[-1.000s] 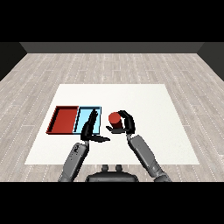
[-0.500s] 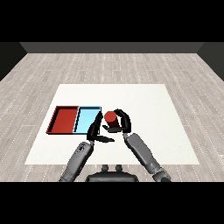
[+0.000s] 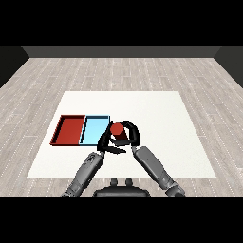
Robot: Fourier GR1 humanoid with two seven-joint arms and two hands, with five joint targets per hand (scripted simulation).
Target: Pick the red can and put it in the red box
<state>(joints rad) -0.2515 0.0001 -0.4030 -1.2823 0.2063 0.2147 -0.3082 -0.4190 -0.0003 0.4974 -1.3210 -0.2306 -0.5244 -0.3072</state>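
The red can (image 3: 117, 130) stands upright just right of the light blue tray, lifted a little off the table. My right hand (image 3: 133, 137) is curled round it from the right and behind. My left hand (image 3: 103, 142) is close against the can's left side with its fingers fairly straight, over the blue tray's near right corner. I cannot tell whether it touches the can. The red tray (image 3: 71, 130) lies at the far left, with nothing in it.
The light blue tray (image 3: 94, 128) lies between the red tray and the can, sharing a wall with the red tray. Both trays sit on the left half of the white table (image 3: 161, 123).
My right hand has carried the red can leftward, towards the blue tray. My left hand has closed in on the can's left side.
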